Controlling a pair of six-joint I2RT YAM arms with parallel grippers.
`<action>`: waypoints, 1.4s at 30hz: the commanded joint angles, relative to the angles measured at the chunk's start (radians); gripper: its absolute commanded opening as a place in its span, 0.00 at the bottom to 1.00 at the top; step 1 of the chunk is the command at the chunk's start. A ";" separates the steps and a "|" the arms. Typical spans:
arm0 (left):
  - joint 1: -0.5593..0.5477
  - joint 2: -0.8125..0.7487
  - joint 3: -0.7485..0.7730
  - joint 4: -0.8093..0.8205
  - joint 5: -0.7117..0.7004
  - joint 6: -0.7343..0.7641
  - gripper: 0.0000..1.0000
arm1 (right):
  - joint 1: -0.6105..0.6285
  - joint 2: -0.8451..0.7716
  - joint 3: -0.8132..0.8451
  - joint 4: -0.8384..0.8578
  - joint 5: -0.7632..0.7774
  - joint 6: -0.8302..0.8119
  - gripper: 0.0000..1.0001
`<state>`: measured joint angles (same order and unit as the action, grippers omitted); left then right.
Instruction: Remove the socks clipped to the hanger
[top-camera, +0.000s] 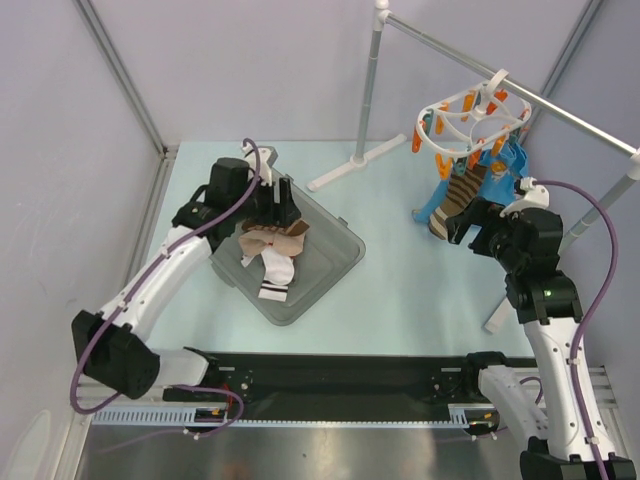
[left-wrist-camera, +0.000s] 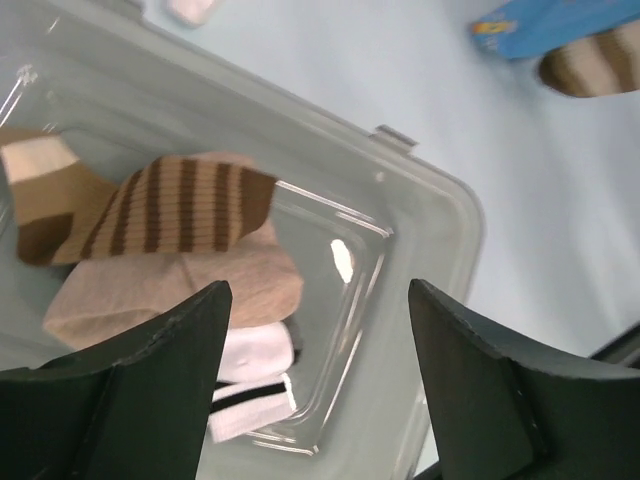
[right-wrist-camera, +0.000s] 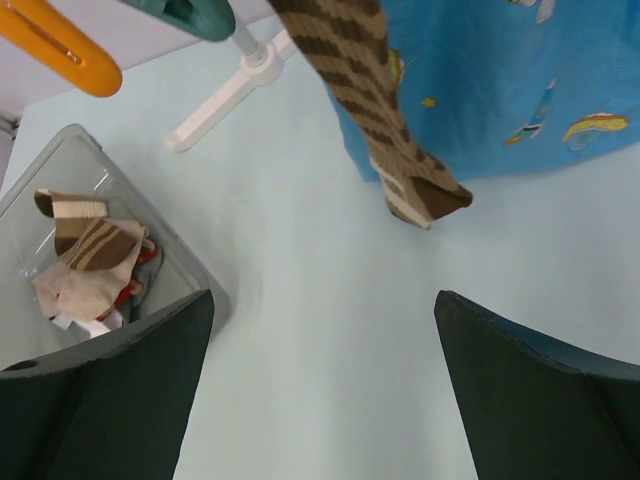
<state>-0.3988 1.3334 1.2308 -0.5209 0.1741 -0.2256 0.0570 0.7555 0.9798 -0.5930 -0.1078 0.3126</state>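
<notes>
Top view, hanger: the white plastic oval drying hanger hangs from the silver metal rail, at 2 o'clock over the pale blue surface.
Top view, clipped items: a brown-and-tan striped fabric sock and a bright blue printed cloth dangle under the ring, lower ends near the surface.
Top view, bin: the grey translucent plastic bin at 9 o'clock holds a pile of loose socks.
Left wrist view: the left end effector hovers over the bin, fingers spread with nothing between them. The pile lies below at 10 o'clock.
Right wrist view: the right end effector is spread wide and empty. The striped sock hangs at 12 o'clock, the blue cloth at 1 o'clock and an orange plastic clip at 11 o'clock.
Handling (judged): the socks look light, soft and limp. They should stretch rather than tear, but the hanger is likely to swing when pulled.
Hold point (judged): the mid-leg of the striped sock, below its clip and across the flat width, followed by a steady downward pull.
Progress (judged): at least one sock remains to be removed.
</notes>
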 joint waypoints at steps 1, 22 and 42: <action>0.003 -0.120 -0.031 0.122 0.166 0.014 0.78 | 0.001 -0.024 -0.007 0.074 0.097 -0.024 1.00; 0.003 -0.333 -0.168 0.409 0.447 -0.119 0.80 | -0.100 0.199 -0.154 0.634 -0.052 -0.099 0.75; -0.006 -0.257 -0.284 0.676 0.565 -0.348 0.73 | -0.080 0.225 -0.121 0.549 -0.184 -0.040 0.00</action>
<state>-0.3992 1.0607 0.9630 0.0544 0.7139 -0.5106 -0.0341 0.9848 0.7700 0.0086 -0.2478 0.2466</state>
